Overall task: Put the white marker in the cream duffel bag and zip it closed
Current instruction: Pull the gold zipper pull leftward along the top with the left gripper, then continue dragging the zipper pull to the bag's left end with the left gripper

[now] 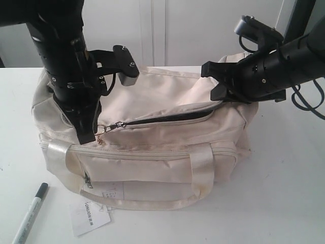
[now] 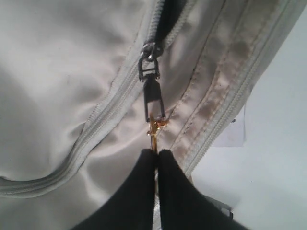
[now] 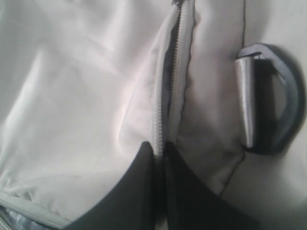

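White table before a pale, panelled wall, under bright and even light.

The white table (image 1: 284, 203) fills the lower part of the exterior view. Its top is smooth and plain, and it runs out of frame on the left, right and near sides. The left wrist view shows a bare stretch of that tabletop (image 2: 280, 184). Behind the far edge stands a white wall (image 1: 213, 25) crossed by thin vertical seams (image 1: 153, 30), like panels set side by side. A dark upright post (image 1: 300, 15) rises at the upper right. The light is soft, leaving only faint grey shadows.
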Tool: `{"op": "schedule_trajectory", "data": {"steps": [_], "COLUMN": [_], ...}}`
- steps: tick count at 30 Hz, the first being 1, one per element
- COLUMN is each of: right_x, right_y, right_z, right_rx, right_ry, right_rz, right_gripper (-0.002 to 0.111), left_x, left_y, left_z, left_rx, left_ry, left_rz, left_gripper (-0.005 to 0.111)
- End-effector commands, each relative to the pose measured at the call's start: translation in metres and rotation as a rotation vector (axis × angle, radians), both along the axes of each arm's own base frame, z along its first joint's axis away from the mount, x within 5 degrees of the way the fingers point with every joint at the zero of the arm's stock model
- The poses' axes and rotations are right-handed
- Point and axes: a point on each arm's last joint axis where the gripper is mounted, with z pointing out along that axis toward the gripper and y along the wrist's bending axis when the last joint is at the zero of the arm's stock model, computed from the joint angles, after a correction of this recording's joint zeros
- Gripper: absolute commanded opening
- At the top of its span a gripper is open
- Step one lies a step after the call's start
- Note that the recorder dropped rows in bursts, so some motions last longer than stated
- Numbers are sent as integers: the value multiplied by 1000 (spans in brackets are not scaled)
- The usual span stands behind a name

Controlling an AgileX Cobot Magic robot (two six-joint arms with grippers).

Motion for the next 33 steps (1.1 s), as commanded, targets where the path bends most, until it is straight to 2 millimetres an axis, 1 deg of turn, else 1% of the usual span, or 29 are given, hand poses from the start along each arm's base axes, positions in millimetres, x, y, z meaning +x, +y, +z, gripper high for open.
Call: {"op": "schedule_trajectory", "data": {"steps": [1,4,9,12,17,33], "right_x": [1,1,1,1,1,1], "right_y": [-2,-2,-2,-2,-2,-2], "right_z": [5,5,5,5,6,6], "right_rx": [-25,-25,-25,-25,-26,-26], "right_ry": [-40,-40,-40,-40,-43,-44], "right_rz": [3,3,3,3,1,0], "right_gripper": [0,0,0,0,0,0], "left_x": [-9,-9,-5,-4,-7,-7], "left_y": [8,12,27,33,33,33], "left_z": [1,3,9,11,16,16], "left_rx": [52,51,35,22,9,12], "left_ry": [73,67,56,54,45,41], "left_rz": [16,25,74,96,96,94], "left_gripper": [0,0,0,0,0,0]}}
